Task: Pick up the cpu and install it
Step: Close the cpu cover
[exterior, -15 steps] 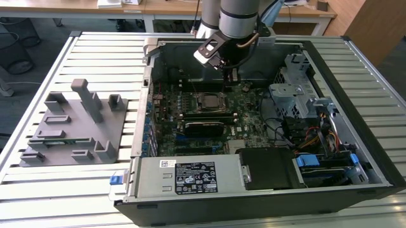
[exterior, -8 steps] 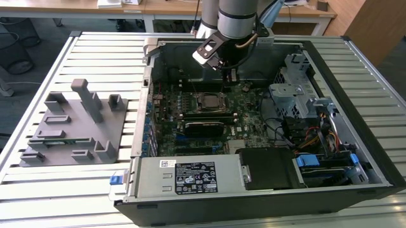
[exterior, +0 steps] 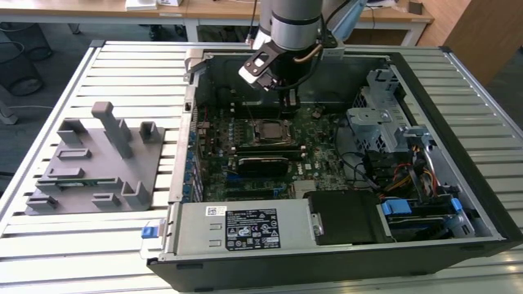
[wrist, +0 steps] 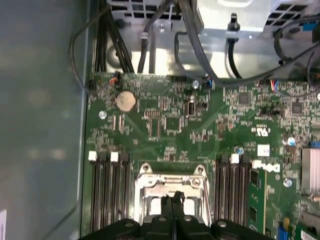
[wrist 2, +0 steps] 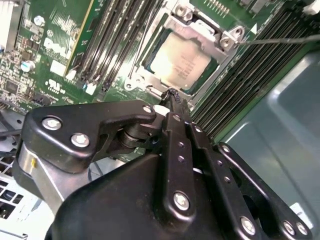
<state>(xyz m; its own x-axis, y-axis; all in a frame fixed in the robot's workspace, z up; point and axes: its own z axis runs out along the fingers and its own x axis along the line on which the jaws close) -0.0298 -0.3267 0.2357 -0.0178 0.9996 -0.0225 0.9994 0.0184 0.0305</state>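
Observation:
The cpu point(wrist 2: 182, 60), a flat square chip with a silver-grey top, lies in the metal socket frame point(wrist 2: 150, 75) on the green motherboard point(exterior: 319, 131) inside the open computer case. In the exterior view the cpu point(exterior: 270, 130) is just below the arm's tool. My gripper point(wrist 2: 172, 95) hangs a little above the socket's edge, its two black fingers pressed together with nothing between them. In the first wrist view the gripper point(wrist: 172, 200) is over the socket frame point(wrist: 172, 181), and in the exterior view the gripper point(exterior: 288, 109) is low inside the case.
Black memory slots point(wrist: 107, 195) flank the socket on both sides. A thin lever wire point(wrist 2: 280, 40) sticks out beside it. Cables point(wrist: 190, 40) and a drive cage point(exterior: 376, 116) crowd one side. A power supply point(exterior: 245, 229) sits at the front. A grey parts fixture point(exterior: 90, 162) stands on the exterior view's left.

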